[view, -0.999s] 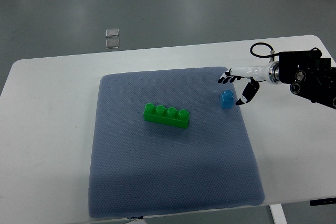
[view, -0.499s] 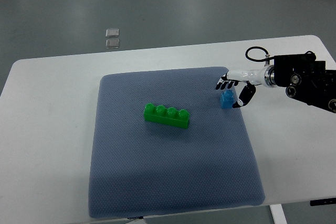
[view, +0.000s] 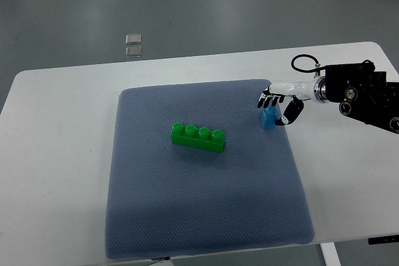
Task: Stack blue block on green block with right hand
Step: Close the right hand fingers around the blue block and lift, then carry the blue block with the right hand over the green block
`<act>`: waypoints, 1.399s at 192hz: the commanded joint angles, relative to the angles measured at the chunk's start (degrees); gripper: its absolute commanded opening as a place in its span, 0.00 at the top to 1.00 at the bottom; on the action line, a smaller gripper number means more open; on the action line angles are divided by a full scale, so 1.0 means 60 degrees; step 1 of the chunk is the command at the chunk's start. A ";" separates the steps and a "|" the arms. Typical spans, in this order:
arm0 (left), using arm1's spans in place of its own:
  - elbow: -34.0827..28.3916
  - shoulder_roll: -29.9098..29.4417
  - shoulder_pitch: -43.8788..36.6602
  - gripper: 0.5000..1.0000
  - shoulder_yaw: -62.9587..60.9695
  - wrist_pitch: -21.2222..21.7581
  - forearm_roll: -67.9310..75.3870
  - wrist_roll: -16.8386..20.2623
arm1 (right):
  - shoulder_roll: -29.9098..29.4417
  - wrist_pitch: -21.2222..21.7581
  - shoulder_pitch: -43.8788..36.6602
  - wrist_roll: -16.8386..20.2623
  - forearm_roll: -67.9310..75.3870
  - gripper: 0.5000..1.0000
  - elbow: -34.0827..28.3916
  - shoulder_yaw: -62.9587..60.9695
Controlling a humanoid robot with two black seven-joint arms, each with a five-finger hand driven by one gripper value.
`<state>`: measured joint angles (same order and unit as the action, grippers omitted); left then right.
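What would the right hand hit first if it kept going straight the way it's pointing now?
The blue block. The right hand points left and slightly down the picture, its fingers right above the block and thumb beside it. Whether they already touch is unclear.

We have a single top view, looking steeply down from the robot's own side onto a white desk [view: 56, 154]. It stands far enough back to take in nearly the whole desk, whose near edge runs out of the bottom of the picture, along with a broad band of grey floor [view: 218, 10] beyond the far edge. A blue-grey mat [view: 206, 216] fills the middle of our picture. The right arm [view: 361, 95] comes in from the right edge, its hand [view: 277, 105] above the mat's far right part. No second view shares the scene.
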<state>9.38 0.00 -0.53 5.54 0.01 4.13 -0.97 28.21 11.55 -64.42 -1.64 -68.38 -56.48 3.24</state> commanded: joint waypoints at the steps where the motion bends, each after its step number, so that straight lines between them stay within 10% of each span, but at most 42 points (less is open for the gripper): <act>1: -0.0010 0.0000 0.0000 0.00 0.0000 -0.0001 0.0000 0.0001 | 0.0000 -0.0035 0.0000 -0.0005 -0.0029 0.54 -0.0005 0.0016; 169: -0.0010 0.0000 0.0000 0.00 0.0000 -0.0001 0.0000 0.0001 | 0.0000 -0.0035 0.0029 -0.0108 -0.0424 0.77 0.0010 0.0074; 210: 0.0004 0.0000 0.0000 0.00 0.0000 -0.0001 0.0000 0.0001 | 0.0000 -0.0049 -0.0044 -0.0254 -0.0424 1.00 -0.0005 0.0074; 269: -0.0010 0.0000 0.0000 0.00 0.0000 -0.0001 0.0000 0.0001 | 0.0205 -0.0078 -0.1054 -0.1016 -0.0410 1.00 -0.0473 -0.0086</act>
<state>9.37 0.00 -0.51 5.54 0.02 4.13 -0.96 29.13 11.25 -68.37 -5.62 -70.80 -57.95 2.86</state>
